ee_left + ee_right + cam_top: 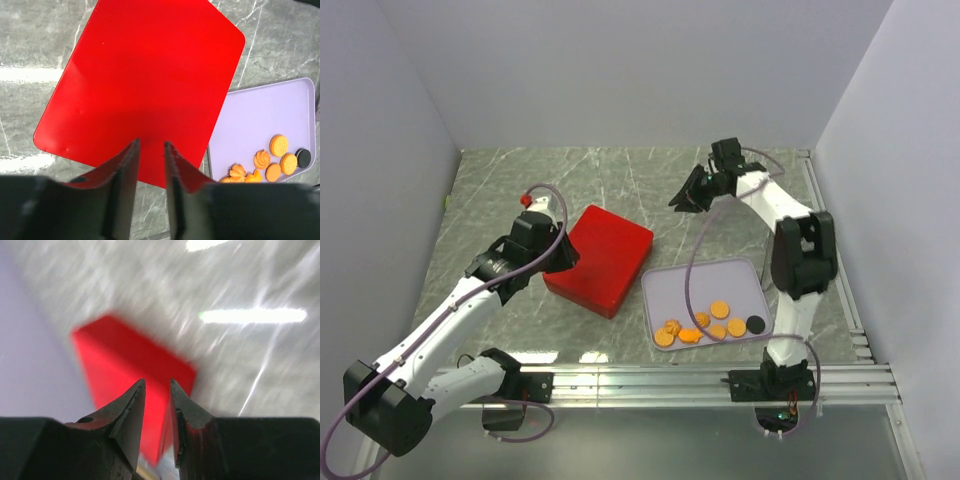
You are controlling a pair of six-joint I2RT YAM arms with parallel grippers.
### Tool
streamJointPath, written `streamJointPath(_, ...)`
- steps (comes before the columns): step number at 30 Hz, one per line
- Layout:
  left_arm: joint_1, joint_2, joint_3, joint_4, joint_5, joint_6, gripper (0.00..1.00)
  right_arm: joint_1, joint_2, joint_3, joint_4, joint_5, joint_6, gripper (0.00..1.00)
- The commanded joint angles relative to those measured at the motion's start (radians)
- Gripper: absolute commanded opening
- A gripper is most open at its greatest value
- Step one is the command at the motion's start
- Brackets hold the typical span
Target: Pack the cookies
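From above, the jaws of the left gripper (562,262) stand a little apart, at the left edge of the red box (605,255). The jaws of the right gripper (680,201) are also a little apart and hold nothing; this gripper hangs over the grey marble table (620,175), behind the box and well apart from it. The cookies (710,325) lie in a lilac tray (705,283), just to the right of the box and in front of the right arm. They are gathered along the near edge of the tray: several orange ones and one black cookie (756,323) at the right end of the group. The box is closed.

In the left wrist view, the left gripper (151,144) shows a narrow gap between its two fingers, and nothing is clamped in it. The fingertips are over the near edge of the red box (145,75), whose flat lid fills most of the picture. To the right is the tray (265,115) with the cookies (272,160) in its lower part, the black cookie (302,158) the farthest right.

In the right wrist view, the picture is blurred. The right gripper (156,382) has its fingers slightly apart and empty. The red box (125,360) is beyond them, on the table.
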Motion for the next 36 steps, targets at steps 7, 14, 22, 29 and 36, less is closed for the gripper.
streamJointPath(7, -0.002, 0.022, 0.071, 0.015, 0.004, 0.042, 0.03, 0.048, -0.399, -0.524, 0.452, -0.502, 0.088, 0.36)
streamJointPath(14, -0.001, -0.1, 0.002, -0.018, 0.011, 0.042, 0.0, 0.234, -0.45, -0.622, 0.564, -0.482, 0.108, 0.37)
streamJointPath(22, -0.002, -0.244, 0.003, -0.087, 0.007, 0.048, 0.0, 0.351, -0.36, -0.648, 0.797, -0.482, 0.269, 0.36)
streamJointPath(29, -0.001, -0.32, 0.008, -0.115, -0.024, 0.021, 0.01, 0.465, -0.28, -0.632, 0.921, -0.454, 0.346, 0.35)
streamJointPath(36, -0.001, -0.402, -0.011, -0.138, -0.041, -0.028, 0.01, 0.513, -0.234, -0.684, 1.085, -0.473, 0.457, 0.34)
